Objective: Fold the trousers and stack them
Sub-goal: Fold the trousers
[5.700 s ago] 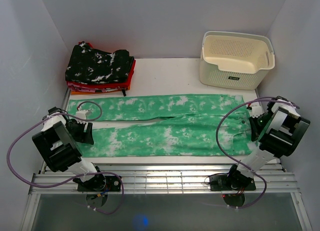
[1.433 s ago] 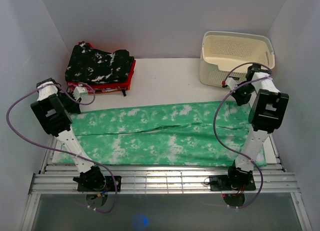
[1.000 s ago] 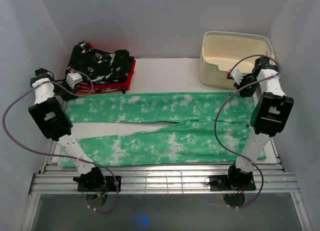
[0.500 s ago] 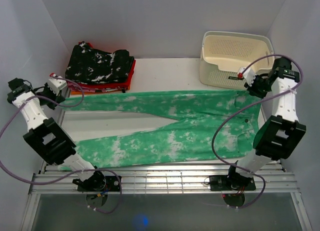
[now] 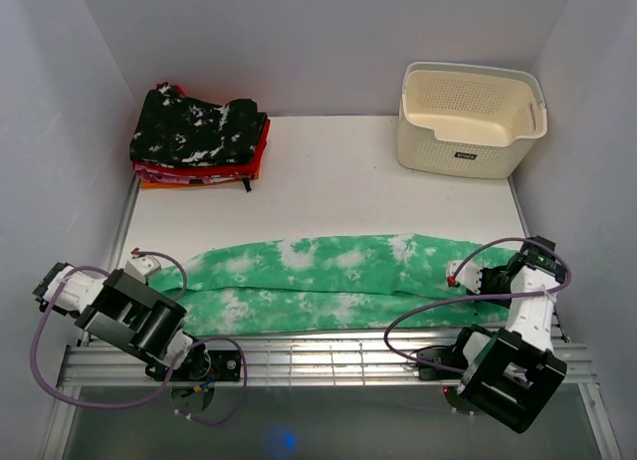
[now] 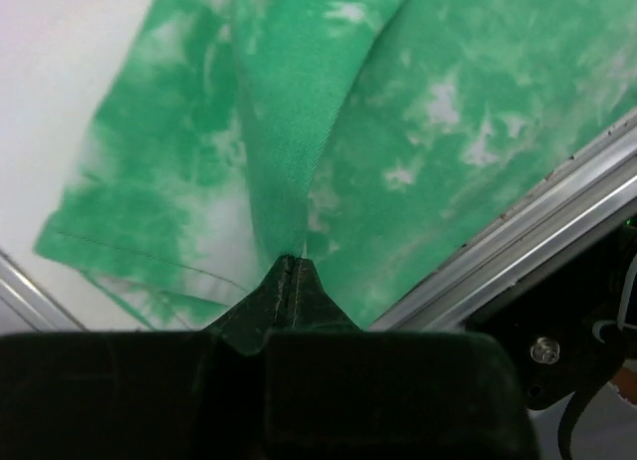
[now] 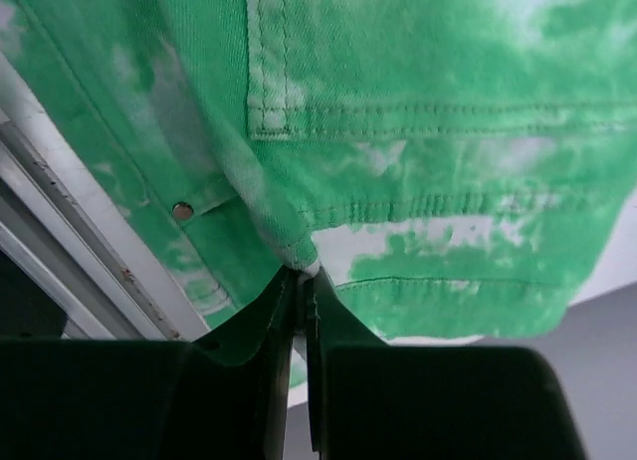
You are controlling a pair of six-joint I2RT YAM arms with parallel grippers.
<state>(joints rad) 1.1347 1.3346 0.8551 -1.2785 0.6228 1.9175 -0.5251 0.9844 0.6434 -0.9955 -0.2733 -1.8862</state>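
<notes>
The green, white-blotched trousers (image 5: 338,281) lie in a long narrow band along the near side of the table, one leg over the other. At the band's left end, my left gripper (image 5: 171,277) is shut on a pinched ridge of the leg cloth (image 6: 289,181), low over the table. My right gripper (image 5: 468,279) sits at the right end, shut on a corner of the waistband (image 7: 299,243) near a rivet. A seamed pocket panel (image 7: 418,82) fills the right wrist view.
A stack of folded clothes (image 5: 199,136), black speckled on top of red and orange, sits at the back left. A cream perforated basket (image 5: 470,116) stands at the back right. Metal rails (image 5: 328,355) run along the near table edge, just below the trousers.
Both grippers have swung from the back of the table to its near edge, drawing the far leg and waist edge over the near leg. The trousers are not yet halved lengthwise.
</notes>
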